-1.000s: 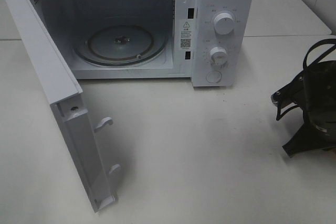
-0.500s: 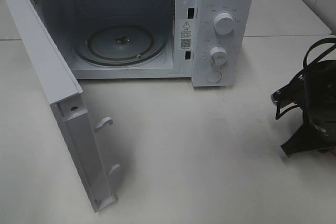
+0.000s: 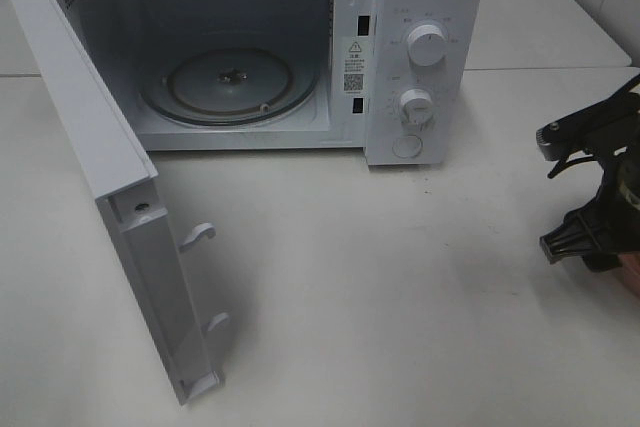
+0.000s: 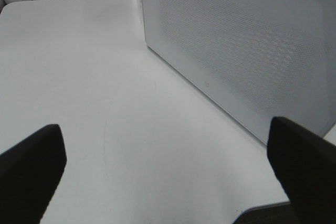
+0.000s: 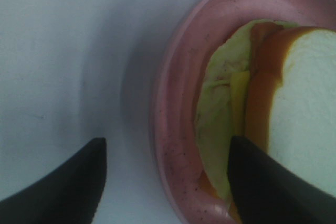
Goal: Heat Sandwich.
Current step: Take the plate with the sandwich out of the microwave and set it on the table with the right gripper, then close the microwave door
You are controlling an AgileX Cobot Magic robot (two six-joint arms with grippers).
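A white microwave stands with its door swung wide, ready for loading. At the table's right edge, the right gripper hovers, fingers apart, straddling the pink plate rim, apparently to lift the plate carrying the sandwich. The left gripper waits spread wide behind the door.

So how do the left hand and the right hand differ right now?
The left hand stands wide open over bare table beside the microwave's door; the right hand is open too, but straddles the rim of the pink plate. The left has nothing between its fingers; the right has one finger over the sandwich. Neither grips anything.
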